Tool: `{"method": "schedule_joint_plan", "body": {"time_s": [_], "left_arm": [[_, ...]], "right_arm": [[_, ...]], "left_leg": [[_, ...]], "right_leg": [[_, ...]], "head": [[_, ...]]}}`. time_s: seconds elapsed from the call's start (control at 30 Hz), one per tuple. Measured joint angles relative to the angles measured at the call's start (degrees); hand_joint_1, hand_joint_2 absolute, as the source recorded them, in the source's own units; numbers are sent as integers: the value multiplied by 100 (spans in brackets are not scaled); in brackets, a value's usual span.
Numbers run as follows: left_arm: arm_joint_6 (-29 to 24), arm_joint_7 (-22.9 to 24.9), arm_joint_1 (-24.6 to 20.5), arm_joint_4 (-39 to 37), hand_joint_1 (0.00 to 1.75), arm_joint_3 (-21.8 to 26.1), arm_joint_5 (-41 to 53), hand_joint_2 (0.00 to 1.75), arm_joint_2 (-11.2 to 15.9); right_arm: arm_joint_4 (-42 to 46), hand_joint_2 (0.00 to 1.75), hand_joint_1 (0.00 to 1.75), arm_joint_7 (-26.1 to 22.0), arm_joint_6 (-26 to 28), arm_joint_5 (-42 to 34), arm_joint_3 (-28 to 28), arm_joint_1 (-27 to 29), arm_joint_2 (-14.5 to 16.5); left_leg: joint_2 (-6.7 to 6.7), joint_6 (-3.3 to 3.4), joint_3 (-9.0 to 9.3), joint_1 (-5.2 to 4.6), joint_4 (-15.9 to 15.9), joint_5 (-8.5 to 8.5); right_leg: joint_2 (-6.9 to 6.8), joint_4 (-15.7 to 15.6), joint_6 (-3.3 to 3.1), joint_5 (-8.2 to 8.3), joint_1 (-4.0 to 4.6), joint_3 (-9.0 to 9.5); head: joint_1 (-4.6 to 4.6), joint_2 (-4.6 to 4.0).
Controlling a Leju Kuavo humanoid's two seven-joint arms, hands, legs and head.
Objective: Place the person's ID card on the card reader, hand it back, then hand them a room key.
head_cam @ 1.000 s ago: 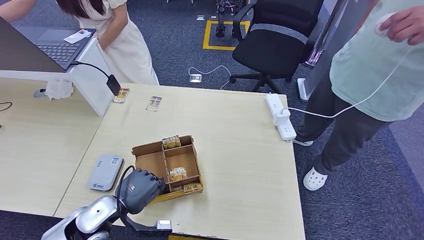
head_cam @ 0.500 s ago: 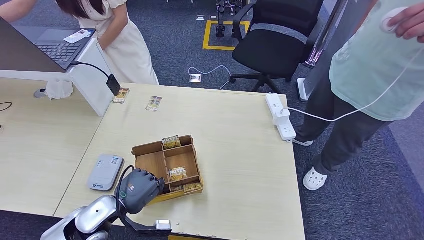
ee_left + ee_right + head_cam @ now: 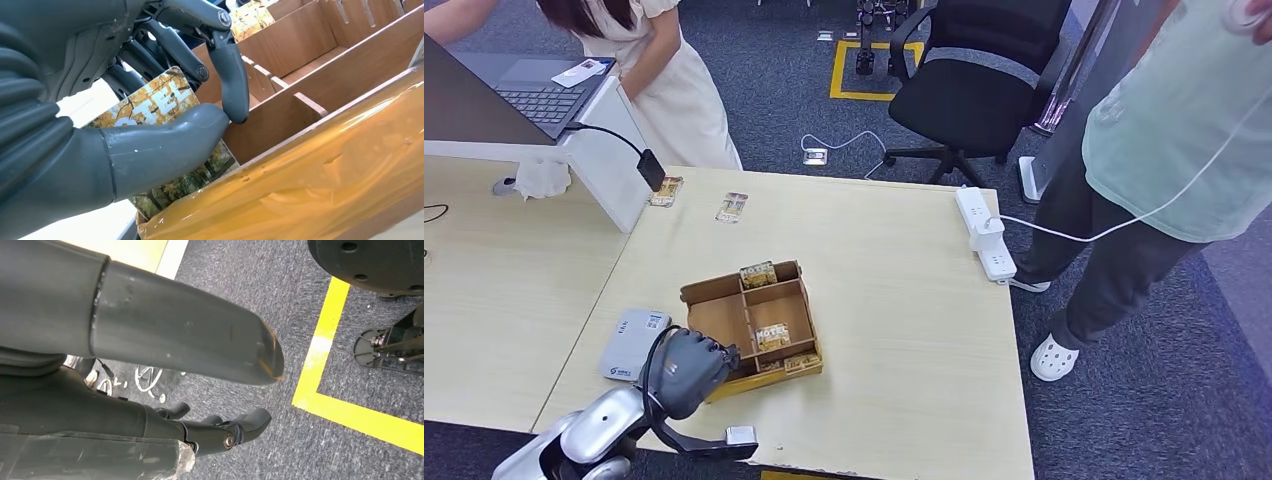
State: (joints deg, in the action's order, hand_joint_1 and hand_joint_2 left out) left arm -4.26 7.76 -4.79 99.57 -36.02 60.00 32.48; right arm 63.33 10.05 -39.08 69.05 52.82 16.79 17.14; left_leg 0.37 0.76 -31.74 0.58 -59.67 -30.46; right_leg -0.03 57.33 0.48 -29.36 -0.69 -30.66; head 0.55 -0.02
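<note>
Left hand (image 3: 150,115) pinches room key (image 3: 160,107) (autumn print) at wooden tray (image 3: 799,290) edge; right hand (image 3: 150,335) holds nothing, fingers apart.

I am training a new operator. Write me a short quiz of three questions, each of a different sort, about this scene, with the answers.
1. True or false: the left hand pinches a room key card.
2. The card reader lies: A) inside the wooden box; B) on the table beside the box; C) on the laptop.
3. Fill in: the right hand hangs over the ____.

Key: 1 true; 2 B; 3 floor.
</note>
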Motion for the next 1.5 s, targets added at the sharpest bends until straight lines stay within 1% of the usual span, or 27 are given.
{"method": "schedule_joint_plan", "body": {"time_s": [0.1, 0.23, 0.4, 0.6, 0.8, 1.23, 1.4, 1.5], "left_arm": [[-67, -9, 56, 15, 175, 91, -7, 175, -1], [-294, -17, 124, 108, 175, 236, -34, 175, 10], [-516, 13, 191, 320, 175, 587, -23, 175, 114], [-545, 15, 267, 483, 175, 881, -7, 175, 148], [-545, 15, 296, 542, 175, 963, -7, 175, 170], [-537, 13, 318, 545, 175, 977, 14, 175, 157], [-586, 20, 293, 543, 175, 988, 0, 175, 70], [-679, 39, 181, 506, 175, 993, 6, 175, -32]], "right_arm": [[22, 0, 0, 51, 0, -81, -32, 33, 0], [55, 0, 0, 102, 6, -172, -90, 70, 0], [108, 0, 0, 181, 15, -338, -165, 139, 0], [160, 0, 0, 223, 20, -423, -242, 180, 0], [165, 0, 0, 227, 20, -425, -261, 188, 0], [167, 0, 0, 256, 38, -422, -281, 187, 0], [166, 0, 0, 187, 58, -316, -281, 178, 0], [159, 0, 0, 73, 89, -138, -277, 148, 0]], "left_leg": [[0, 0, 0, 0, 0, 0], [0, 0, 0, 0, 0, 0], [0, 0, 0, 1, 0, 0], [0, 0, 0, 1, 1, 0], [0, 0, 0, 0, 1, 0], [0, 0, 0, 1, 1, 0], [0, 0, 0, 1, 1, 0], [-1, 0, 1, 0, 1, 0]], "right_leg": [[0, 0, 0, 0, 0, 0], [0, 0, 0, 0, 0, 0], [-1, 0, 0, 0, 0, 0], [-1, 1, 0, 0, 0, 0], [0, 1, 0, 0, 0, 0], [0, 1, -3, -2, 0, 0], [-1, 1, -4, -2, 0, -1], [-1, 1, -4, -2, 0, -1]], "head": [[0, 0], [0, 0], [1, 0], [0, 0], [0, 0], [0, 0], [0, 0], [0, 0]]}}
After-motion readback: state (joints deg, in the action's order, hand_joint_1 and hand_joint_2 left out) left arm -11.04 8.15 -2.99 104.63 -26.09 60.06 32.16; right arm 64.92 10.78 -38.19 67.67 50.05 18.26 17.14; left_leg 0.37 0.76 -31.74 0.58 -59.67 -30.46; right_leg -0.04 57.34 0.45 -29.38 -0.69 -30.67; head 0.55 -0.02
